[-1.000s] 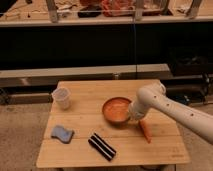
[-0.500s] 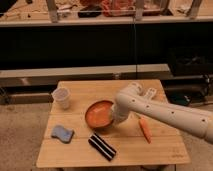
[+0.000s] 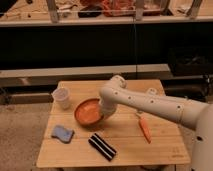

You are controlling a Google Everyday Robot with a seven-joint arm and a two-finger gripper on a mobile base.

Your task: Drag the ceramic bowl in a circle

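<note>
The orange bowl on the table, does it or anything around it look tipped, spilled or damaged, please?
Nothing stands out. The orange bowl sits upright and looks empty, with the gripper at its right rim. The cup stands upright to its left, and the sponge, striped block and carrot lie flat on the wooden table, with no spill visible.

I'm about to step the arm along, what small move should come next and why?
Probably curve the ceramic bowl toward the table's back, away from the cup. The gripper sits at the bowl's right rim, and the bowl lies close beside the cup, so going further left risks knocking it.
</note>
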